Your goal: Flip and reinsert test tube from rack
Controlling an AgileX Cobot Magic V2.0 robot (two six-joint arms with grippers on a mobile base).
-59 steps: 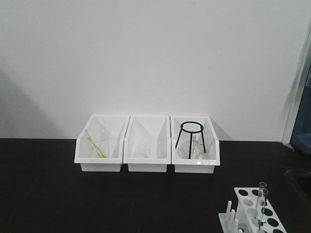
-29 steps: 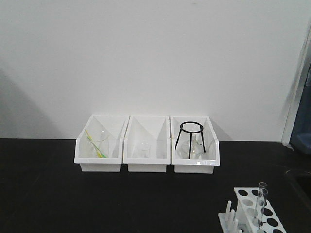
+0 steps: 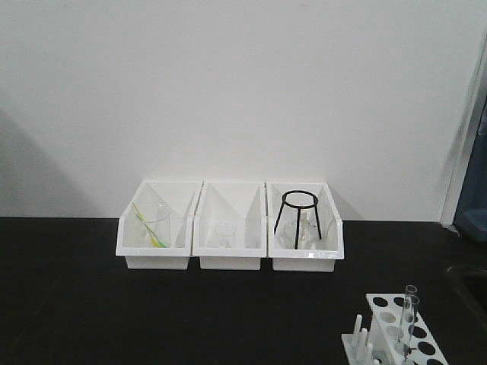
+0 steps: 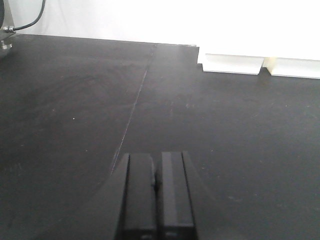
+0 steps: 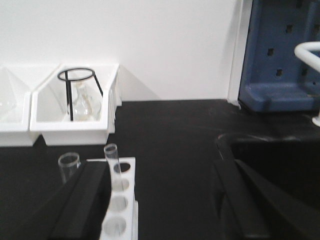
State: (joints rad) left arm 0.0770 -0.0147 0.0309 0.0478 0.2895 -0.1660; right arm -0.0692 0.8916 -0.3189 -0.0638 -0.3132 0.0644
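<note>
Black tabletop (image 3: 152, 319), white holed rack (image 3: 389, 323), glass tube (image 5: 113, 164); left claw (image 4: 157, 165) clenched, right claw (image 5: 160, 170) released.

Soft, even indoor light; slightly grainy views.
The white wall (image 3: 243, 91) glares, grey shadow at its left; the black desk (image 4: 75, 100) shows dull sheen; my right pincer (image 5: 157, 167) blurs up close.

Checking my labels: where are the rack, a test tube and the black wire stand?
rack (image 5: 132, 200): right wrist view, top plate's right rim.
test tube (image 5: 113, 167): right wrist view, mid glass wall.
black wire stand (image 5: 69, 100): right wrist view, left leg.
</note>
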